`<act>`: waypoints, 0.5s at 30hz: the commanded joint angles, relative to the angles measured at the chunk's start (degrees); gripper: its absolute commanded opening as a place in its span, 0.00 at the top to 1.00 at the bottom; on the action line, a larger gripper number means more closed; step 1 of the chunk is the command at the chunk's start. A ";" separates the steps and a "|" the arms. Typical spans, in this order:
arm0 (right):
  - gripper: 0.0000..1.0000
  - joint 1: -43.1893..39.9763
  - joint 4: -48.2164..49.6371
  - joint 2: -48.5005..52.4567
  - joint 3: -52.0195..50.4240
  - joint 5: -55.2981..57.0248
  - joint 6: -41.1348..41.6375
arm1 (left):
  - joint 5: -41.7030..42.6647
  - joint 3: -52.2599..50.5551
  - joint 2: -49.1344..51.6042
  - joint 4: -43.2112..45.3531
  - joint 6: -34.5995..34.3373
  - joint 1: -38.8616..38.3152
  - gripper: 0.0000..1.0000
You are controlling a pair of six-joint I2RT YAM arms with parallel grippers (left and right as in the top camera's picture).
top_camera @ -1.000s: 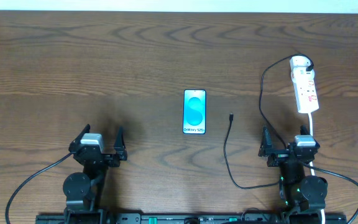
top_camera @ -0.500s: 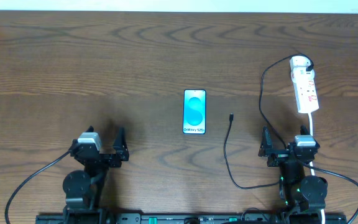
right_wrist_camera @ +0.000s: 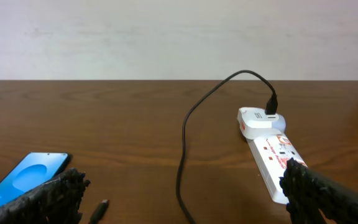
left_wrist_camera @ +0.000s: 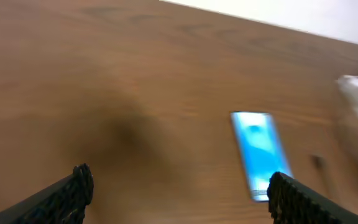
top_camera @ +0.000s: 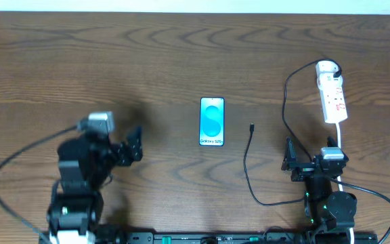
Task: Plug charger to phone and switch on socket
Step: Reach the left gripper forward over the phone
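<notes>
Left end effector (top_camera: pixel 128 144) has lifted toward phone (top_camera: pixel 212 121), fingers apart; steady it before you grab the charger (top_camera: pixel 251 127).

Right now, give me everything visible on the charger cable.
The charger is a long, thin black cable lying loose on the wooden table. Its small connector tip rests free just right of the phone, not plugged in and not touching it. From there it runs toward the robot, curves right near the right arm, then loops up to a white adapter seated at the far end of the socket. No fingers hold it.
</notes>
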 commanded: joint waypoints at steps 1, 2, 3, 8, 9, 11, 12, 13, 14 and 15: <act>0.01 -0.17 -0.22 -0.37 -0.13 0.28 -0.61 | 18.56 3.89 5.62 3.93 1.31 -0.15 0.09; 0.01 -0.17 -0.22 -0.37 -0.13 0.28 -0.61 | 20.13 3.89 6.49 5.84 1.29 -0.15 0.09; 0.01 -0.17 -0.20 -0.37 -0.13 0.28 -0.61 | 21.27 3.89 7.30 7.61 1.16 -0.15 0.09; 0.01 -0.17 -0.20 -0.37 -0.13 0.28 -0.61 | 21.07 6.67 10.36 7.26 -3.45 -0.15 0.09; 0.01 -0.17 -0.20 -0.37 -0.13 0.28 -0.61 | 19.96 7.93 11.06 5.95 -4.68 -0.15 0.09; 0.01 -0.17 -0.20 -0.37 -0.13 0.28 -0.61 | 17.68 11.39 12.57 1.42 -5.16 -0.15 0.09; 0.01 -0.17 -0.22 -0.37 -0.13 0.28 -0.61 | 16.26 13.51 13.44 -1.46 -5.14 -0.15 0.09; 0.01 -0.17 -0.22 -0.37 -0.13 0.28 -0.61 | 14.58 16.22 14.56 -5.03 -4.85 -0.17 0.09; 0.01 -0.17 -0.20 -0.37 -0.13 0.28 -0.61 | 13.25 19.12 15.85 -8.74 -3.76 -0.17 0.09; 0.01 -0.17 -0.20 -0.37 -0.13 0.28 -0.61 | 11.91 21.66 17.00 -11.93 -2.89 -0.17 0.09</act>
